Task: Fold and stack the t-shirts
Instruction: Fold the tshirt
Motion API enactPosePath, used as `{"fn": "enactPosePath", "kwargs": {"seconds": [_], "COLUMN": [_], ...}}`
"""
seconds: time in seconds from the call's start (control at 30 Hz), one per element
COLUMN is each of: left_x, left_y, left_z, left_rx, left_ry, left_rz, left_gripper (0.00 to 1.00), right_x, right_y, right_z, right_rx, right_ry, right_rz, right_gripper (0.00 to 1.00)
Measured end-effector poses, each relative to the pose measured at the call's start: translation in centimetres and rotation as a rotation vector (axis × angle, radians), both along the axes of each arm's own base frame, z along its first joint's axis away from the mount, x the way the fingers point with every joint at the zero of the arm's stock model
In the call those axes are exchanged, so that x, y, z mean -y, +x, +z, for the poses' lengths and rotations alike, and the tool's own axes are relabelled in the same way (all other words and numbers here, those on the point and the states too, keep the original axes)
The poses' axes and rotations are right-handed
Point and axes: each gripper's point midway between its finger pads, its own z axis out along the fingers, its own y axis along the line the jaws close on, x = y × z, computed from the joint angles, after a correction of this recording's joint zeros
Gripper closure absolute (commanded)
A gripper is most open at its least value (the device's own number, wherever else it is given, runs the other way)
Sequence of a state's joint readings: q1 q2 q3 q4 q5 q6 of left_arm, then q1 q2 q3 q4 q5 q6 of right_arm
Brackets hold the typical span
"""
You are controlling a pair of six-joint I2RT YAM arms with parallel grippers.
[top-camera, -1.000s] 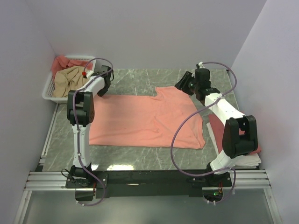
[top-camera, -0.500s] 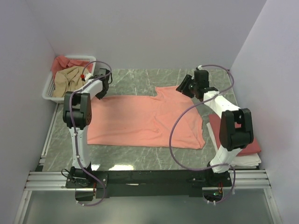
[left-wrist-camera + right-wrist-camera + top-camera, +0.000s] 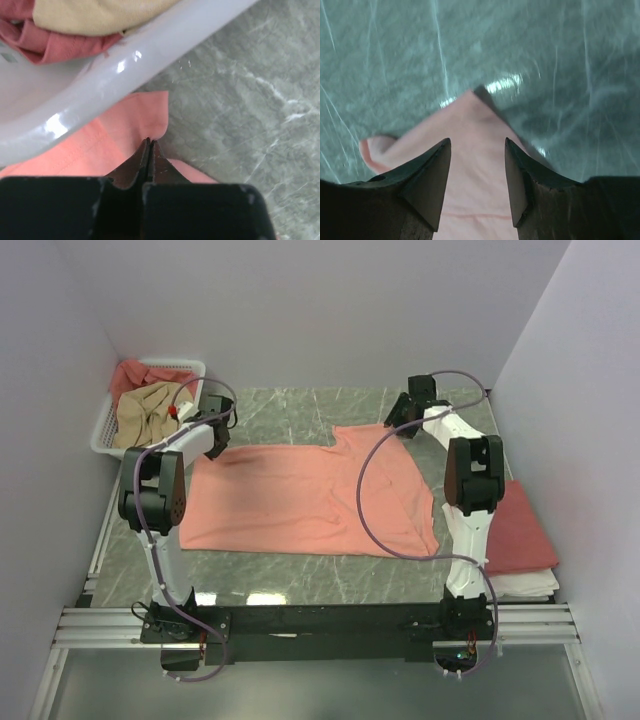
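Salmon t-shirt [image 3: 310,500] flat on marbled table [image 3: 300,405], left gripper [image 3: 149,143] seemingly pinching its corner, right gripper [image 3: 476,145] half open

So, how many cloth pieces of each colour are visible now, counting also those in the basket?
Salmon-pink shirt: 1, spread flat.
Beige-tan shirt: 1, in the basket.
Rose-red shirts: 2, one in the basket, one folded at the right.
White folded layer under that folded one: 1, kind unclear.
Total: 5.
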State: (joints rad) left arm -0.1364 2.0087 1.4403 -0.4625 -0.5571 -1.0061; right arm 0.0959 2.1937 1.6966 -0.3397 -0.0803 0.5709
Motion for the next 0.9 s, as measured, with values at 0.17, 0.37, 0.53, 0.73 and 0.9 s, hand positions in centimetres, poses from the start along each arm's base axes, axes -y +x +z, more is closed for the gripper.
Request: {"fn": "enactPosePath", "kwargs": {"seconds": [0.17, 0.37, 0.53, 0.73, 0.9], "left_x": [0.5, 1.0, 1.3, 1.5, 1.6], "left_y": [-0.7, -0.7, -0.6, -0.3, -0.2], "left_z": [-1.1, -1.6, -1.6, -1.3, -0.9], "left_rx": [-0.009, -0.004, 0.013, 0.03, 0.042], "left_ry": [-0.021, -0.048, -0.065, -0.076, -0.083], "left_rz": [-0.015, -0.03, -0.038, -0.044, -0.048], "left_gripper": [0.99, 0.99, 0.99, 0.99, 0.99], "right_x": [0.7, 1.0, 1.1, 0.8, -0.2], "right_y": [2.6, 5.1, 5.3, 4.8, 4.5], "right_z": [0.0, 0.9, -0.5, -2.1, -2.5], "right_rx": [0.004, 0.019, -0.017, -0.078, -0.089], "right_ry": [-0.029, -0.045, -0.05, -0.055, -0.047], "right_rz": [-0.031, -0.059, -0.078, -0.092, -0.087], "right_gripper": [0.45, 0.45, 0.46, 0.53, 0.74]}}
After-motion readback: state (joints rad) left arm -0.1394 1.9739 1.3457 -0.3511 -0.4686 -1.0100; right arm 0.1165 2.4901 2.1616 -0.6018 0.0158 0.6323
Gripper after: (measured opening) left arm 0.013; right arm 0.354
